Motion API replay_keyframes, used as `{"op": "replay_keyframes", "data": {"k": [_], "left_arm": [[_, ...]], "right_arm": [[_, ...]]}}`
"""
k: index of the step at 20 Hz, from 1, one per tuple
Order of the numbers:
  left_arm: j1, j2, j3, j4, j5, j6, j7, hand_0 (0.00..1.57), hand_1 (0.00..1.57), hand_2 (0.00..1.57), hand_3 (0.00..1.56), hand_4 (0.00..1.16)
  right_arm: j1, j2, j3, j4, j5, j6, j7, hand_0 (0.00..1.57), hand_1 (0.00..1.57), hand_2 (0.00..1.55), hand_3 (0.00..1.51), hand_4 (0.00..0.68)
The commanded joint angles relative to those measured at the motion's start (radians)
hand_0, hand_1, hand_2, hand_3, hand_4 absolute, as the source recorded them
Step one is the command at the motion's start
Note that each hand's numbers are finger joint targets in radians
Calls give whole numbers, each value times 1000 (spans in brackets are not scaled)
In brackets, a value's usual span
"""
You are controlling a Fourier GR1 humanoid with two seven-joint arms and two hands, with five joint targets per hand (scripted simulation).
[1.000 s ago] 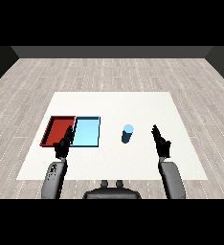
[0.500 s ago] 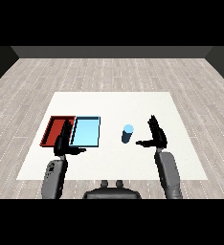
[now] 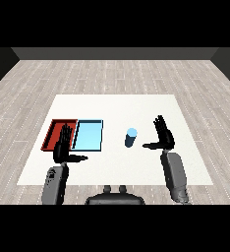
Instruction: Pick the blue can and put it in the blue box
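The blue can [image 3: 131, 137] is shown upright on the white table [image 3: 117, 106], between the light blue tray [image 3: 88, 136] and the right hand [image 3: 162, 137]. The right hand is held spread wide, fingers straight and raised, thumb extended toward the can; a clear gap is seen between thumb and can, so nothing is held yet. The step in hand is judged to be the reach to the can. For a sound grasp, the open palm is best brought sideways to the can's right flank at mid-height, so that fingers and thumb can be curled round the body rather than over the top; an approach that strikes the can from one side only is likely to tip it, since the can is tall for its base.

The light blue tray is seen just left of the can, edge to edge with the red tray [image 3: 59, 133] further left. The left hand [image 3: 63, 146] is held over the near edge of the red tray, fingers straight and thumb pointing right beneath the blue tray's near corner. No object lies between can and blue tray, so the carrying path is judged unobstructed; only the tray's rim needs to be cleared, and the left hand's thumb is near that corner.
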Motion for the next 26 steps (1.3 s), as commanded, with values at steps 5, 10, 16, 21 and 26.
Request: {"op": "replay_keyframes", "data": {"k": [5, 10, 16, 21, 26], "left_arm": [[27, -10, 2, -37, -10, 9, -7, 0, 0, 0, 0, 0], [-42, -23, -2, 10, -20, 31, -4, 0, 0, 0, 0, 0], [-3, 10, 45, 23, 30, -27, -27, 0, 0, 0, 0, 0], [-17, 35, 68, -23, 71, -51, 25, 0, 0, 0, 0, 0], [-40, 28, 74, 13, 62, -32, 10, 0, 0, 0, 0, 0]], "right_arm": [[9, -8, -15, 17, -20, 31, -12, 0, 0, 0, 0, 0], [-8, 67, 39, -6, -11, -26, 20, 0, 0, 0, 0, 0], [-72, 98, 46, 50, -17, -61, 36, 0, 0, 0, 0, 0], [-36, 132, 48, 67, -48, -76, 18, 0, 0, 0, 0, 0], [-116, 133, 54, 327, -67, -52, -160, 0, 0, 0, 0, 0]]}}
